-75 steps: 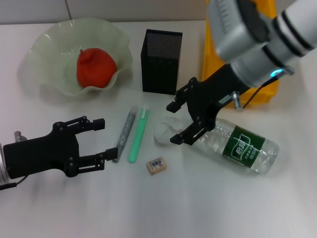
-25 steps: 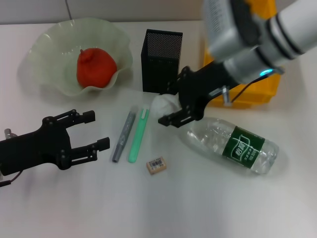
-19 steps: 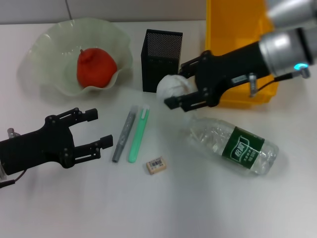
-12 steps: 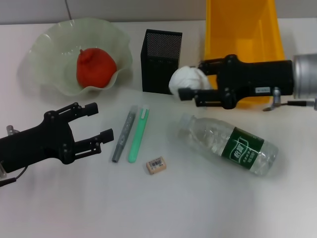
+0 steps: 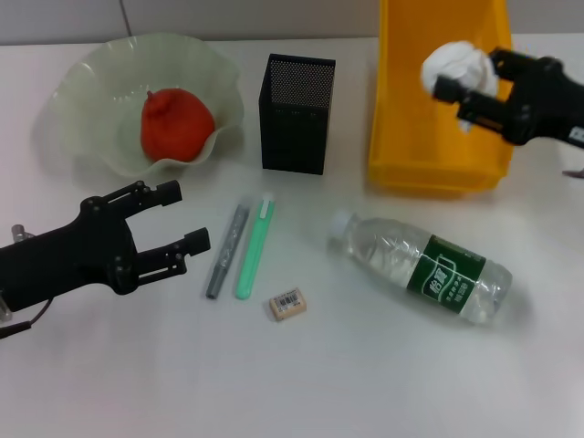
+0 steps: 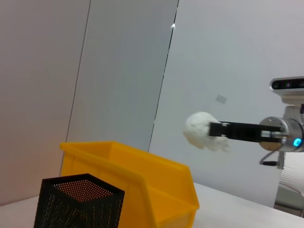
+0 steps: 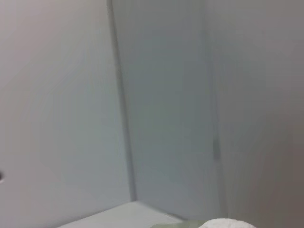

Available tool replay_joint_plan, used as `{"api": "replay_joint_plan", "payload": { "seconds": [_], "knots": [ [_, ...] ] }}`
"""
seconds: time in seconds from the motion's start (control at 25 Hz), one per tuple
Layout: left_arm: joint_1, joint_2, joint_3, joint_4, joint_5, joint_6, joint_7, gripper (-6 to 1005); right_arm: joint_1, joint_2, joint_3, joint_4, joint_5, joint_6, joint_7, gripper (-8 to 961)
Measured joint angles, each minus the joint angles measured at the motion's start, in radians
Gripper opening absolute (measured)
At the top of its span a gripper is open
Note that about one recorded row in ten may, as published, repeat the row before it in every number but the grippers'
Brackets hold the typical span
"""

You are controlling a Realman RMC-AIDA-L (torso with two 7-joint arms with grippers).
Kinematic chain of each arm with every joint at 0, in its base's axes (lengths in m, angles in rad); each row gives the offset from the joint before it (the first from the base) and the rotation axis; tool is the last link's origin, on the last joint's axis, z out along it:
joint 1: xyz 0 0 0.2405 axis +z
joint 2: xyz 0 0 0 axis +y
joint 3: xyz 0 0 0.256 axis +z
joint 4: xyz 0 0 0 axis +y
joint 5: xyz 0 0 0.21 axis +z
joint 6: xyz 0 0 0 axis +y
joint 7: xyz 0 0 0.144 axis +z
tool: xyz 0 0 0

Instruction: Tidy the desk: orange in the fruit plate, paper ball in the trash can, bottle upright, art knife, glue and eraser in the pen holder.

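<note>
1. Here, the left gripper [image 5: 178, 219] hovers low over the table [image 5: 365, 383] with its fingers spread wide and nothing between them.
2. The orange [image 5: 175, 123] sits in the fruit plate [image 5: 82, 82].
3. Two pen-like tools, grey [image 5: 226, 250] and green [image 5: 255, 248], lie side by side, the eraser [image 5: 286, 304] near them.
4. The pen holder [image 5: 297, 112] stands upright.
5. The bottle [image 5: 422, 266] lies on its side.
6. The right gripper [image 5: 473, 80] clamps the paper ball [image 5: 458, 67] above the trash can [image 5: 411, 109].

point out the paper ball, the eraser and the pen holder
paper ball [image 5: 456, 64], head view, middle of the white wad
eraser [image 5: 287, 304], head view, its sticker-covered top face
pen holder [image 5: 294, 128], head view, front mesh wall
</note>
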Motion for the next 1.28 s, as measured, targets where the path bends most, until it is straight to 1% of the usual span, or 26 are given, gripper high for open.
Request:
{"api": "replay_joint_plan", "payload": {
  "seconds": [0.04, 0.08, 0.16, 0.24, 0.28, 0.32, 0.36, 0.44, 0.6, 0.72, 1.0, 1.2, 1.28],
  "knots": [
    [0.000, 0.000, 0.000, 0.000, 0.000, 0.000, 0.000, 802, 0.005, -0.008, 0.012, 0.005, -0.002, 0.051, -0.004, 629],
    [-0.001, -0.001, 0.000, 0.000, 0.002, -0.001, 0.000, 802, 0.005, -0.008, 0.012, 0.005, -0.002, 0.051, -0.004, 631],
    [-0.001, -0.003, 0.000, 0.000, 0.004, -0.002, 0.000, 802, 0.015, -0.011, 0.009, 0.007, -0.002, 0.095, -0.004, 636],
    [-0.001, -0.004, 0.000, 0.000, 0.006, -0.003, 0.000, 802, 0.034, -0.011, 0.004, 0.008, -0.005, 0.159, -0.005, 641],
    [0.001, -0.006, 0.000, 0.000, 0.006, -0.003, 0.000, 802, 0.034, -0.011, 0.004, 0.008, -0.005, 0.159, -0.005, 643],
    [0.002, -0.006, 0.000, 0.000, 0.006, -0.004, 0.000, 802, 0.048, -0.008, -0.001, 0.011, -0.009, 0.195, -0.004, 645],
    [0.004, -0.007, 0.000, 0.000, 0.006, -0.004, 0.000, 802, 0.048, -0.008, -0.001, 0.011, -0.009, 0.195, -0.004, 648],
    [0.008, -0.008, 0.000, 0.000, 0.005, -0.005, 0.001, 802, 0.066, -0.007, -0.003, 0.017, -0.019, 0.240, 0.000, 652],
    [0.010, -0.009, 0.000, -0.005, 0.004, -0.006, 0.007, 802, 0.078, -0.007, -0.002, 0.023, -0.021, 0.265, 0.002, 662],
    [0.009, -0.009, 0.000, -0.010, 0.004, -0.006, 0.010, 802, 0.094, -0.006, -0.003, 0.031, -0.021, 0.313, 0.003, 669],
    [0.010, -0.009, 0.000, -0.011, 0.004, -0.008, 0.009, 802, 0.103, -0.003, -0.003, 0.032, -0.017, 0.353, 0.005, 685],
    [0.010, -0.008, 0.000, -0.011, 0.003, -0.008, 0.003, 802, 0.104, -0.002, 0.005, 0.031, -0.014, 0.363, 0.005, 794],
    [0.009, -0.008, 0.000, -0.011, 0.003, -0.008, 0.003, 802, 0.105, 0.002, 0.008, 0.029, -0.007, 0.363, 0.005, 794]
  ]
}}
